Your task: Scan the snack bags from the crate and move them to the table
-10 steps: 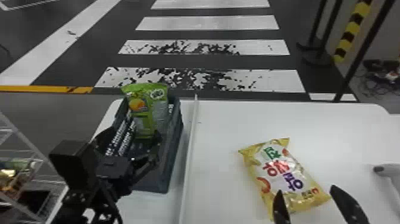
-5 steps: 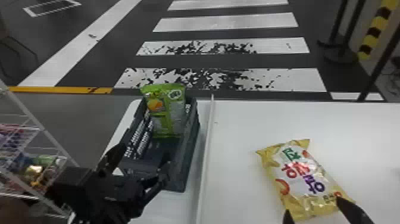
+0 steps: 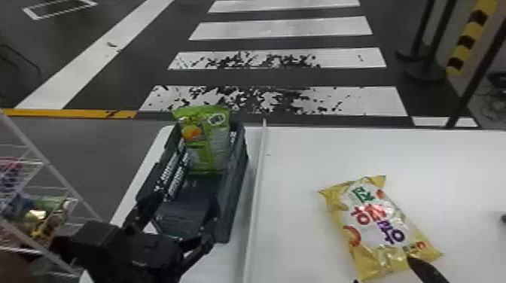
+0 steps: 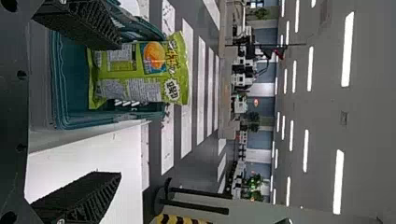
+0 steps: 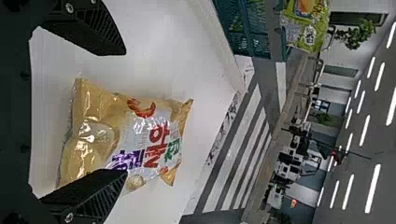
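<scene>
My left gripper point(image 3: 179, 210) is at the near end of the dark crate point(image 3: 235, 199), its fingers apart. The green snack bag point(image 3: 207, 150) stands upright at the crate's far end. In the left wrist view, the green bag point(image 4: 140, 70) lies beyond the open left gripper point(image 4: 112, 112), nothing between the fingers. A gold snack bag point(image 3: 376, 225) lies flat on the white table point(image 3: 301, 158), and the right gripper's finger point(image 3: 425, 269) overlaps its near end. In the right wrist view, the open right gripper point(image 5: 123, 112) is over the gold bag point(image 5: 98, 135), not gripping it.
A raised white strip point(image 3: 256, 188) runs along the table just right of the crate. On the far left stands a wire rack point(image 3: 49, 165) with packages. A dark object point(image 3: 503, 220) shows at the right edge. Post stands point(image 3: 425, 71) are on the floor beyond.
The head view has shifted, so the crate and gold bag appear farther right. The left gripper has drawn back from the green bag toward the crate's near end. Both bags stay in place.
</scene>
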Action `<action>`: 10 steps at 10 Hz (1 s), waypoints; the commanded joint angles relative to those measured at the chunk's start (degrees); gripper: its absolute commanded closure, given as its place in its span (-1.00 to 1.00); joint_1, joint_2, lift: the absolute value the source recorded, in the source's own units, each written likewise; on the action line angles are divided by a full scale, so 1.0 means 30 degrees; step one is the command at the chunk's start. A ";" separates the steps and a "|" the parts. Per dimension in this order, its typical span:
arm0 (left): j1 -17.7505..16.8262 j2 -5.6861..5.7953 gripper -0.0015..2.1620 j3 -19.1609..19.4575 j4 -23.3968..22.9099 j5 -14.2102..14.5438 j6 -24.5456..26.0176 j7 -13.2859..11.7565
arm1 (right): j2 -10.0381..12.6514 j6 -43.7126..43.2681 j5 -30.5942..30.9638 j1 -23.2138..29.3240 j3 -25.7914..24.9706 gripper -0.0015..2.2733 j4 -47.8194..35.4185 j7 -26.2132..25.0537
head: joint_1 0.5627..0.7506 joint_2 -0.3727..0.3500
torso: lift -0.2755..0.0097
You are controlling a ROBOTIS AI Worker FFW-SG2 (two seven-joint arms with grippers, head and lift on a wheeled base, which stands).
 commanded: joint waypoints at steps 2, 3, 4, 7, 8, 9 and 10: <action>0.0135 -0.0084 -0.97 -0.0127 0.0344 0.0011 -0.0058 -0.0094 | -0.1201 0.0631 0.0748 -0.0853 0.0391 -0.92 0.0547 -0.0012 | 0.41 0.40 | 0.27; 0.0135 -0.0113 -0.97 -0.0214 0.0519 0.0011 -0.0116 -0.0182 | -0.1552 0.1510 0.1041 -0.1205 0.0479 -0.94 0.0664 -0.0012 | 0.41 0.38 | 0.27; 0.0106 -0.0142 -0.97 -0.0302 0.0637 0.0011 -0.0292 -0.0211 | -0.1875 0.1979 0.1481 -0.1380 0.0538 -0.94 0.0752 -0.0012 | 0.41 0.34 | 0.27; -0.0011 -0.0230 -0.97 -0.0507 0.1076 0.0157 -0.0995 -0.0504 | -0.2900 0.3620 0.2799 -0.2376 0.1593 -0.94 0.0840 -0.0012 | 0.41 0.23 | 0.27; -0.0011 -0.0259 -0.97 -0.0537 0.1193 0.0187 -0.1112 -0.0563 | -0.3193 0.4205 0.3034 -0.2669 0.2091 -0.94 0.0840 -0.0012 | 0.41 0.21 | 0.27; -0.0011 -0.0259 -0.97 -0.0537 0.1428 0.0216 -0.1347 -0.0621 | -0.3310 0.4557 0.3473 -0.2816 0.2706 -0.94 0.0840 -0.0012 | 0.41 0.20 | 0.27; -0.0011 -0.0259 -0.97 -0.0537 0.1574 0.0216 -0.1347 -0.0651 | -0.3281 0.4557 0.3883 -0.3021 0.3497 -0.94 0.1074 -0.0012 | 0.41 0.21 | 0.27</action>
